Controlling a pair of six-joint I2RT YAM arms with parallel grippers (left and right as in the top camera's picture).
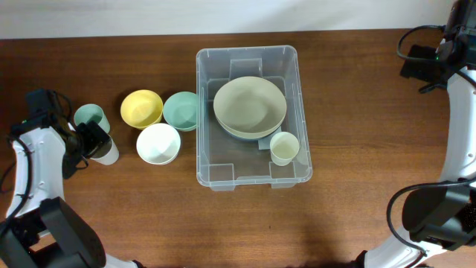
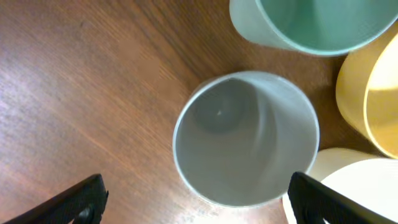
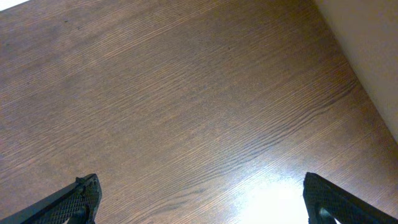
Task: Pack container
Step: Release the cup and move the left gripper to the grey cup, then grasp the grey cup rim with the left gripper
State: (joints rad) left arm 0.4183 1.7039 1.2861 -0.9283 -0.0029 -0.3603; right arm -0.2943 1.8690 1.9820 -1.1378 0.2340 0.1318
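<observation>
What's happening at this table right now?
The left gripper hangs open over a pale cup that stands on the table, next to a yellow bowl, a teal bowl and a white bowl. The clear container already holds a large beige bowl and a small cream cup. The right gripper is open over bare wood.

Wooden table (image 1: 149,216); yellow bowl (image 1: 141,109), teal bowl (image 1: 181,110), white bowl (image 1: 158,144) clustered; teal cup (image 1: 89,117), white cup (image 2: 245,137)
</observation>
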